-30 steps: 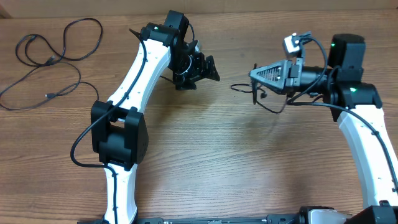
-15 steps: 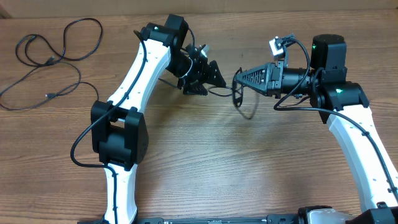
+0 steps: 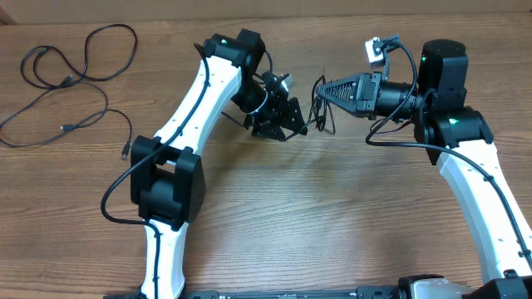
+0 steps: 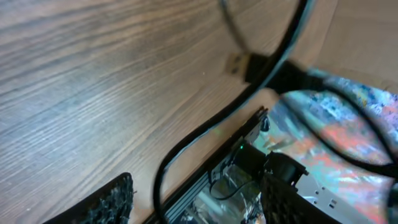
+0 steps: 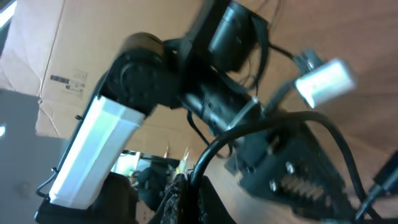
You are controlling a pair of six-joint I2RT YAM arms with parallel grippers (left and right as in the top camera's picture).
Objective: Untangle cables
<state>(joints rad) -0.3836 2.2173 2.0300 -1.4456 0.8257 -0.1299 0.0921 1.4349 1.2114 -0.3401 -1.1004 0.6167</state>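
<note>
Between the two arms a small tangle of thin black cables [image 3: 321, 116] hangs above the table. My right gripper [image 3: 318, 85] points left and is shut on one strand of it; the right wrist view has that cable [image 5: 211, 149] pinched between the closed fingers of the right gripper [image 5: 191, 190]. Just left of the tangle, my left gripper [image 3: 296, 124] is open. In the left wrist view a cable strand [image 4: 205, 130] runs between the spread fingers of that gripper [image 4: 196, 190], touching neither, and a plug end [image 4: 245, 64] shows beyond. More loose cables [image 3: 75, 75] lie at the far left.
The loose cables curl over the table's back left corner, with one end [image 3: 125, 153] near the left arm's elbow [image 3: 162, 187]. A cardboard box [image 5: 56, 62] stands beyond the table. The left arm [image 5: 93, 143] fills much of the right wrist view.
The left gripper has swung right and down to the hanging tangle, its jaws narrowing. The right gripper has moved left and slightly back, carrying the cable with it.
</note>
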